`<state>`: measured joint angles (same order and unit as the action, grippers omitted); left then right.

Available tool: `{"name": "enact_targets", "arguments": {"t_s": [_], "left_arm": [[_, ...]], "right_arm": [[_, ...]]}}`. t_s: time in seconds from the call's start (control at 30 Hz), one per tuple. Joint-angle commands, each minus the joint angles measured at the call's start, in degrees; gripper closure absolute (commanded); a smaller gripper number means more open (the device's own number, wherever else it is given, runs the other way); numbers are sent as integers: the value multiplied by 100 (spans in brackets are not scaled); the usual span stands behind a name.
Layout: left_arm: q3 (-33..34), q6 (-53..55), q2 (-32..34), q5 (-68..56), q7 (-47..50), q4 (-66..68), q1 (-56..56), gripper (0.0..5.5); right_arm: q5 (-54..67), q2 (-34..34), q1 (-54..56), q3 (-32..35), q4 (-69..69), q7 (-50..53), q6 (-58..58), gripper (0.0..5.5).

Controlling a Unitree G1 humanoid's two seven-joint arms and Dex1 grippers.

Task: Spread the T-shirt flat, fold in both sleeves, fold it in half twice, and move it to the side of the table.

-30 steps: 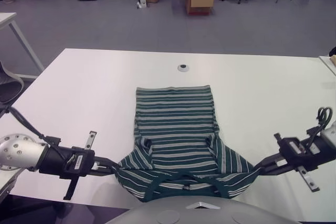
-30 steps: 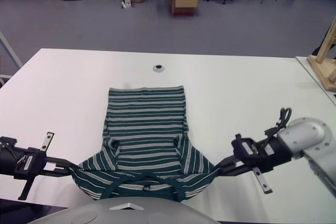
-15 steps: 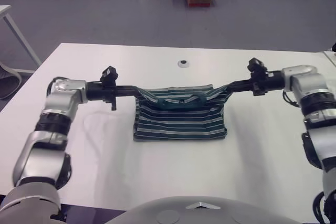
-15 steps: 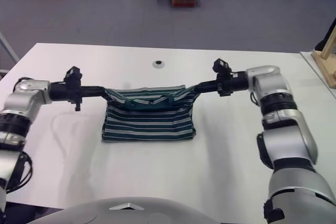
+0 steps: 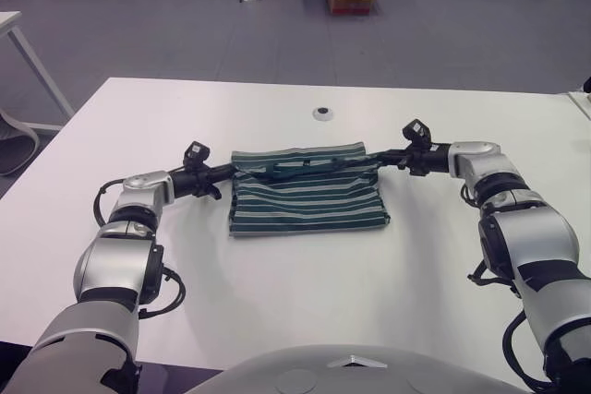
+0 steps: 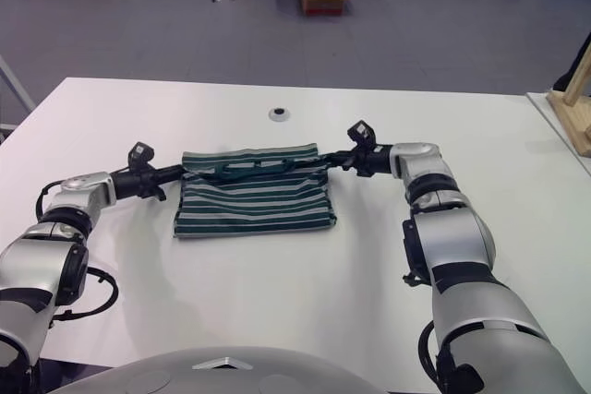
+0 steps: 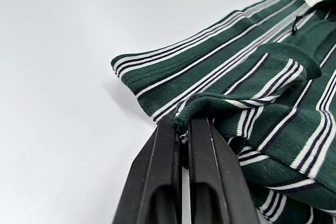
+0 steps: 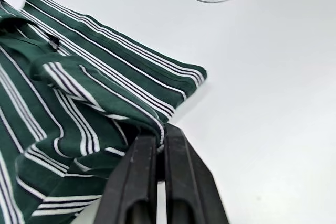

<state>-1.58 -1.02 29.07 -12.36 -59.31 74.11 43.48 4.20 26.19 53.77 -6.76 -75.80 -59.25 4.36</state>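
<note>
Wrist views show my left claw [image 7: 181,125] & right claw [image 8: 157,136] pinched shut on T-shirt [image 5: 307,200] corners; vs. before, both are lower, it lies flat between them.

Broad white tabletop [image 5: 277,302] lies open to the left, to the right and on the near side of the folded T-shirt [image 5: 307,196]. At its far corners the left gripper [image 5: 228,172] and right gripper [image 5: 377,160] pinch the cloth, and their arms bar both flanks there. A googly eye [image 5: 322,115] sits on the table behind the shirt, apart from it.
</note>
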Motion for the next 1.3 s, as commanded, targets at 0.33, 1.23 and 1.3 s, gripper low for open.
{"name": "enact_targets", "arguments": {"t_s": [0.33, 1.23, 1.3], "left_arm": [[1135, 792, -336, 37, 1509, 211, 553, 406], [2483, 693, -337, -952, 2909, -4307, -1452, 260], [2545, 925, -369, -1073, 3063, -4844, -1691, 260]], "right_arm": [[-518, -568, 253, 593, -40, 2007, -527, 398], [-1293, 1456, -3896, -1907, 7248, -1931, -1587, 331], [-1287, 2013, -3873, -1670, 7049, -1911, -2039, 331]]}}
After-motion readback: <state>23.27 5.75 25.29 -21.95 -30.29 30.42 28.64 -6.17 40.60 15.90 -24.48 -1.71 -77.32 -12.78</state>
